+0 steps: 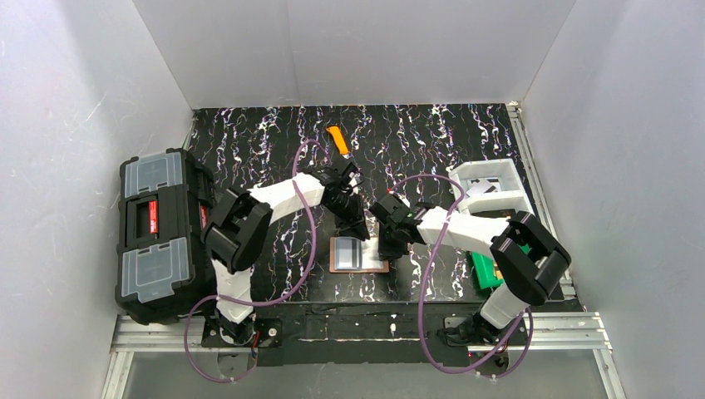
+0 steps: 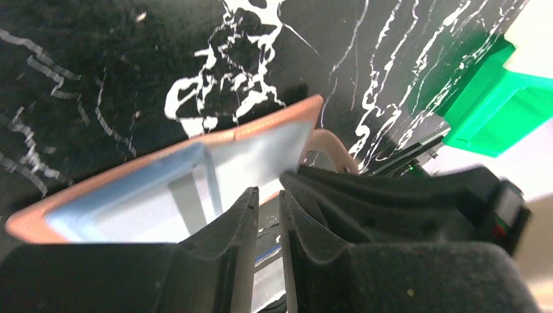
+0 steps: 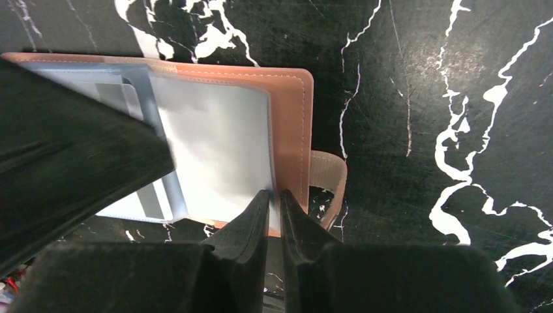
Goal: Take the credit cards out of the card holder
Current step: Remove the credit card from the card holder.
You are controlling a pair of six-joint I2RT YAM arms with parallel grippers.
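The brown card holder [image 1: 376,265] lies open on the black marbled table between the two arms, its clear sleeve facing up. A pale blue-grey credit card [image 3: 151,199] with a grey stripe sits inside the card holder. My left gripper [image 1: 357,230] hangs over the card side. In the left wrist view the left gripper [image 2: 267,192] has a narrow gap between its fingers, and nothing shows clamped. My right gripper [image 3: 274,193] rests its tips on the holder's right edge beside the side tab [image 3: 329,176], with its fingers almost together. No orange-tan card shows.
An orange-and-black utility knife [image 1: 337,140] lies at the back of the table. A big black toolbox [image 1: 158,237] stands at the left. On the right stands a white bin [image 1: 490,187], with a green box [image 1: 485,270] in front of it. White walls enclose the table.
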